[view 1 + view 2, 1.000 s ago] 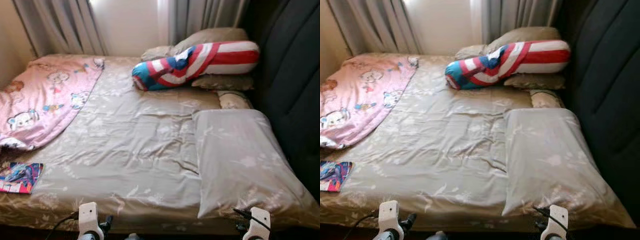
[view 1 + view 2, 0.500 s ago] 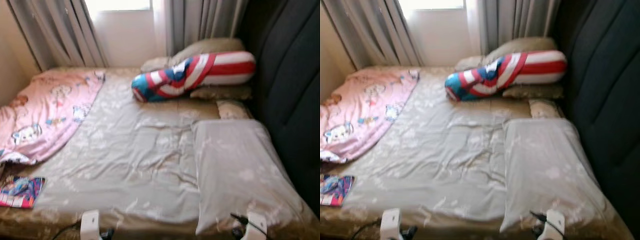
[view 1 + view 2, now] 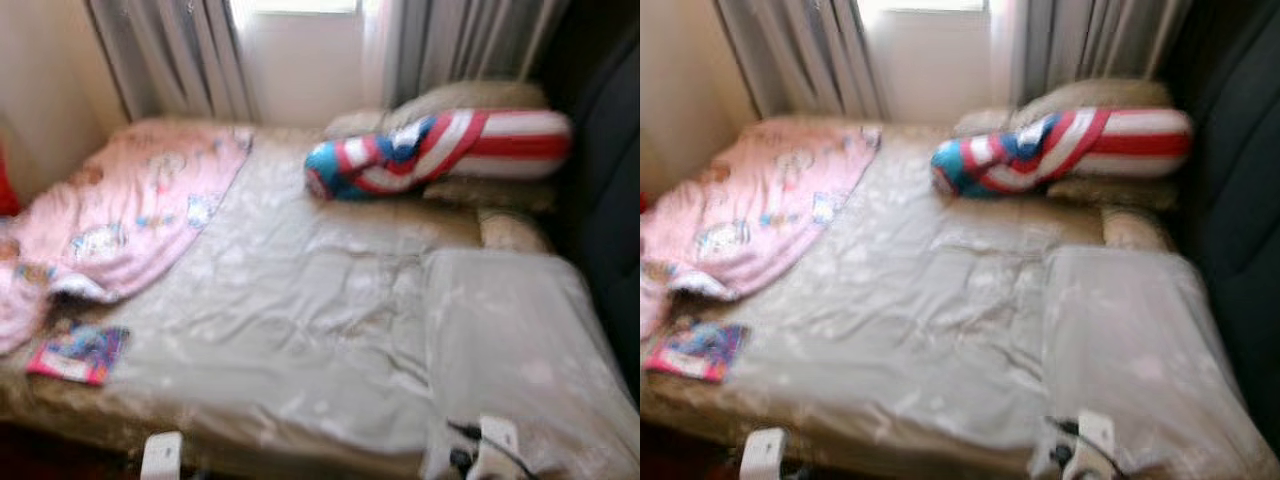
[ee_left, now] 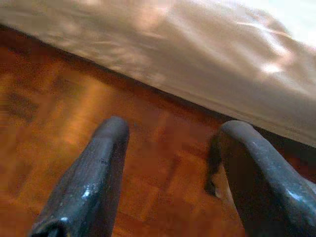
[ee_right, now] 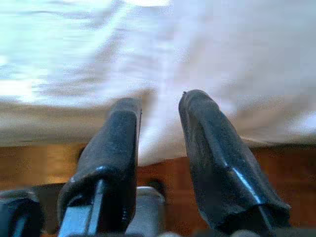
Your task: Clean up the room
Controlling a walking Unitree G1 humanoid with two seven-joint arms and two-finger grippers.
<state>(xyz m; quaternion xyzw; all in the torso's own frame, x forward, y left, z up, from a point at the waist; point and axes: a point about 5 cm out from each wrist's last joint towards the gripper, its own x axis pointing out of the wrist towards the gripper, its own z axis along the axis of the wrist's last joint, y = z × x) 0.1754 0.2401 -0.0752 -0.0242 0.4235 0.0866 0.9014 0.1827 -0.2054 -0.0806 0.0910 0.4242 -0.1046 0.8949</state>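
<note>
A bed (image 3: 300, 300) with a beige flowered sheet lies before me, blurred. A pink cartoon blanket (image 3: 130, 215) is crumpled over its far left side. A small colourful book (image 3: 80, 352) rests on the near left corner. A red, white and blue bolster (image 3: 440, 150) leans on beige pillows (image 3: 470, 100) at the back. A large pillow (image 3: 520, 350) lies flat at the near right. My left gripper (image 4: 170, 131) hangs open over the wooden floor (image 4: 74, 123) beside the bed's edge. My right gripper (image 5: 159, 101) is open at the sheet's hanging edge.
A dark padded headboard (image 3: 605, 150) runs along the right side. Grey curtains (image 3: 180, 50) and a bright window (image 3: 305, 40) stand behind the bed. A cream wall (image 3: 50, 90) is at the left. My white wrists (image 3: 162, 455) sit low at the near bed edge.
The camera has swung left and slightly up, so the whole bed scene has shifted right and more of the left wall shows. Both arms stay low.
</note>
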